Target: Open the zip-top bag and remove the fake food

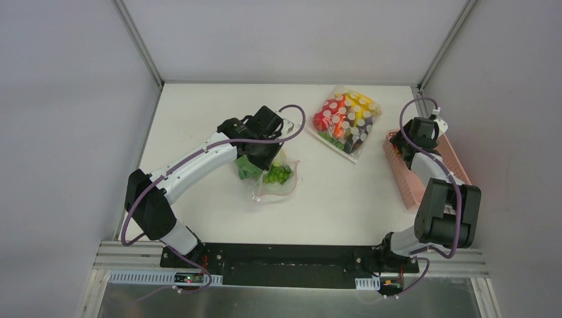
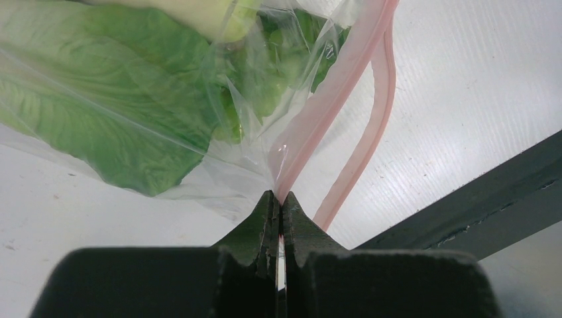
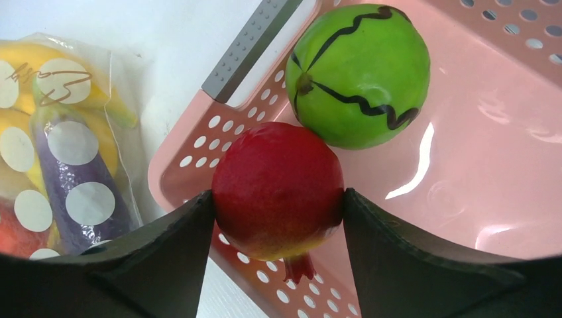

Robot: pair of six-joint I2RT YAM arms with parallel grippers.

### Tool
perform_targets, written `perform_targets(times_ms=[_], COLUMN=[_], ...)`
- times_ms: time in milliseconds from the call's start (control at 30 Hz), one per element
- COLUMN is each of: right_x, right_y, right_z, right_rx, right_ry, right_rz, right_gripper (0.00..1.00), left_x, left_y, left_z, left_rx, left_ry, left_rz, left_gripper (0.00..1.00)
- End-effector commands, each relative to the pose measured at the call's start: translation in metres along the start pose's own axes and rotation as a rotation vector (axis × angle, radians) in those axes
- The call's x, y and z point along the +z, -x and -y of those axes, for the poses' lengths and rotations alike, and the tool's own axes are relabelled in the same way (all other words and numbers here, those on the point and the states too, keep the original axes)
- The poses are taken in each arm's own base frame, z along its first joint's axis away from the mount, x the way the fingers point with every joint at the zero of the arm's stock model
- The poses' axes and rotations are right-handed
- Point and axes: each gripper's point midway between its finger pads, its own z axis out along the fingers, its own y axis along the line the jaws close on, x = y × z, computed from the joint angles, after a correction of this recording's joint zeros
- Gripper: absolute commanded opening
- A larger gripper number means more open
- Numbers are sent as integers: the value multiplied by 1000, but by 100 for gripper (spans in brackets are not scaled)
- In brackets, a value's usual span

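In the top view the zip-top bag point(image 1: 275, 189) lies on the white table point(image 1: 199, 112) a little left of the frame's centre, with green grapes point(image 1: 278, 173) and leafy green pieces showing through its clear plastic. The left gripper point(image 2: 281, 199) is over the bag's upper end, and in its wrist view the jaws are pressed together on the pink zip strip point(image 2: 331, 99), pinching one lip of it while the other lip curves free to the right. A lettuce leaf point(image 2: 112, 112) fills the upper left of that view behind the plastic. At the right edge of the top view the right arm point(image 1: 431, 165) bends over the upper end of a pink basket point(image 1: 407, 179). In its wrist view the right gripper point(image 3: 278, 199) holds a red pomegranate point(image 3: 278, 179) between its two fingers, both touching the fruit, above the basket's perforated near corner. A green round fruit point(image 3: 361, 73) with black wavy lines sits inside the basket, touching the pomegranate from the upper right. The white-dotted bag point(image 1: 348, 122) lies above and right of centre, apart from the zip-top bag.
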Motion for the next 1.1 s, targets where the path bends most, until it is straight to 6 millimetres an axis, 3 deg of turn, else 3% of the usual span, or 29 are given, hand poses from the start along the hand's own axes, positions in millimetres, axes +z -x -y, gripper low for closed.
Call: perform_targets(times_ms=[0,133,400,533,833,967,1067], right_x=[-5,-15,-44,-74,-176,-220,-246], right_y=[27,34,47,41,-23,-60,-91], right_z=[-17,-17,-27,-55,-148,-176,-186], right_rx=[37,38,67,86,-128,-266,-430], right_ry=[62,70,130,289,735,928,1049], right_rz=[62,83,100,65,19,20,50], right_gripper=[74,83,93,98,98,94,91], left_x=[-8,-9,-9,-9,-8,-8,-8], left_y=[10,10,10,11,10,11,11], left_z=[-5,-4,-4,-4,-2,-3,-3], left_rx=[6,5,2,1,-1,5,9], left_ry=[16,11,12,6,-1,4,4], left_rz=[27,27,27,30,25,25,28], left_gripper=[0,0,0,0,0,0,0])
